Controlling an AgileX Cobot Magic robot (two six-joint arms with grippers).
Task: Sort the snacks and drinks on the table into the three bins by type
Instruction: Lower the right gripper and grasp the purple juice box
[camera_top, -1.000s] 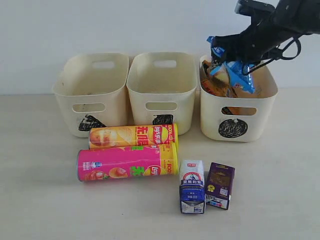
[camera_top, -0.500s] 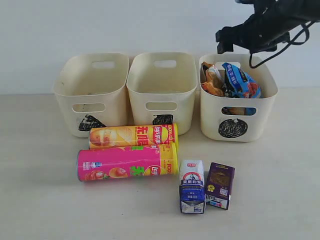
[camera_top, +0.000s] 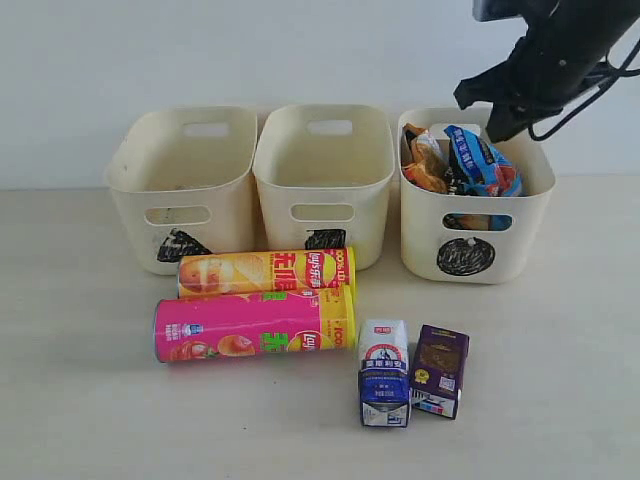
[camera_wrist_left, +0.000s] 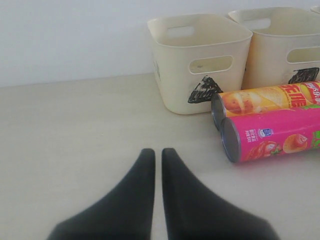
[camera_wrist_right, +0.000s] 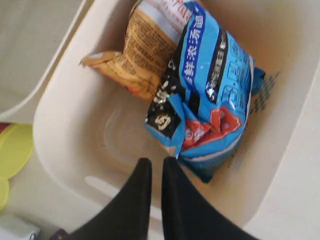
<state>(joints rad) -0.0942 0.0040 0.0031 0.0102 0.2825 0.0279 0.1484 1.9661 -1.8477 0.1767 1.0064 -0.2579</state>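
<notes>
Jaws both closed, empty, right pair above circle bin (camera_top: 520, 240); risk: grabbing purple carton (camera_top: 441, 371) may bump adjacent white-blue carton (camera_top: 384, 387).

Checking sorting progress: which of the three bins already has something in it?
The bin marked with a black circle: it holds the blue bag and the orange bag. The triangle bin and square bin show nothing inside.

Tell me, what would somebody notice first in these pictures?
Probably the bright pink can and the yellow can, lying side by side on the table just in front of the left tub and middle tub. Next, the shiny blue bag and orange bag crammed into the right tub, the one with the black scribbled circle. A white and blue carton and a purple carton lie together at the front.
</notes>
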